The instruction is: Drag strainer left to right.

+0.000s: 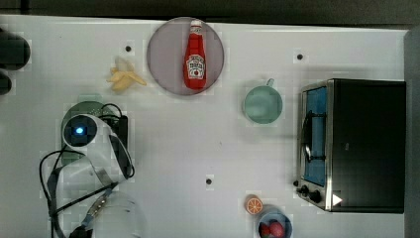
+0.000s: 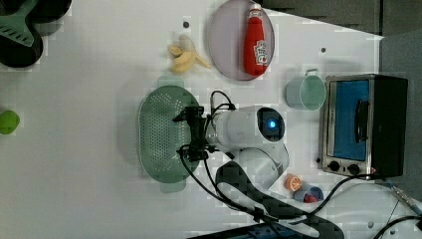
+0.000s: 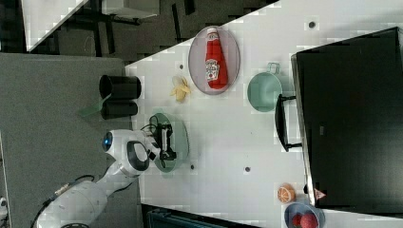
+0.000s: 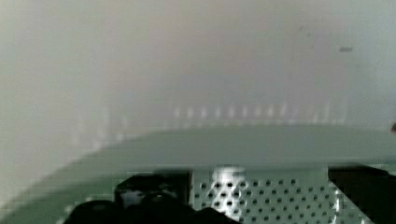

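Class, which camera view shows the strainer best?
The left view: the strainer shows nearly whole, holes visible. In the top view the arm covers most of it; the right view shows it small; the wrist view shows rim and holes.

On my white counter (image 1: 163, 148) a round grey-lilac plate (image 1: 163, 54) carries a red plastic ketchup bottle (image 1: 194, 57) lying flat. Just beside the plate, on the top view's left, lies a half-peeled yellow banana (image 1: 124, 77). A round green mug with handle (image 1: 262, 104) stands near a black-and-silver toaster oven (image 1: 354, 144). Near the oven's knobs sit an orange half (image 1: 253, 204) and a small blue bowl (image 1: 275, 225) of red fruit.
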{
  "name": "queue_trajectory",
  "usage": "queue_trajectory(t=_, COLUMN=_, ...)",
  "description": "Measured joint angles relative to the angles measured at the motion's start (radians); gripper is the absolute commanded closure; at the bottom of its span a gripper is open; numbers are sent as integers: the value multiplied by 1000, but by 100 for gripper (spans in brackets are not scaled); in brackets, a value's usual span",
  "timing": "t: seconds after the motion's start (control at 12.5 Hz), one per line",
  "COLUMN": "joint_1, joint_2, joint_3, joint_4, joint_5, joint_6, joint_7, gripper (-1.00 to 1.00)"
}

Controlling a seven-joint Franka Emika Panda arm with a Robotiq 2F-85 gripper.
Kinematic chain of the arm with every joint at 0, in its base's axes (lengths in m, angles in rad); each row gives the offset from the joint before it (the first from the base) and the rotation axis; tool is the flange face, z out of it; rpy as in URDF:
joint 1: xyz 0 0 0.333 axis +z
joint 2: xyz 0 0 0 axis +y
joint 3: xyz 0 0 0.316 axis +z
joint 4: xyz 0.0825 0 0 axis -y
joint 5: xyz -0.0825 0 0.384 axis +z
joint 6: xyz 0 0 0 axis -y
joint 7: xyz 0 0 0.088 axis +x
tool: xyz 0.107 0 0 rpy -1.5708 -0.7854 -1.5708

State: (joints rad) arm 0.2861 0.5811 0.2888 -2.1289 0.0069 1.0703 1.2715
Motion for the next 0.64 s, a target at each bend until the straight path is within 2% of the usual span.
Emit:
queue_trajectory(t=0.32, joint_1=82, joint_2=-23, joint_3=-58, joint_4=23, joint_5=5, joint_6=-19, joint_7=12, gripper=-100)
queue_trajectory(t=0.48, joint_1=94, joint_2=-20, joint_3=-77, joint_4=14, joint_5=7, joint_6=-17, joint_7=15, gripper=-100)
queue_trajectory(t=0.64, joint_1=80, joint_2=-25, joint_3=-90, joint_4=-2, joint_5=7, joint_6=-41, joint_7=15, gripper=-100)
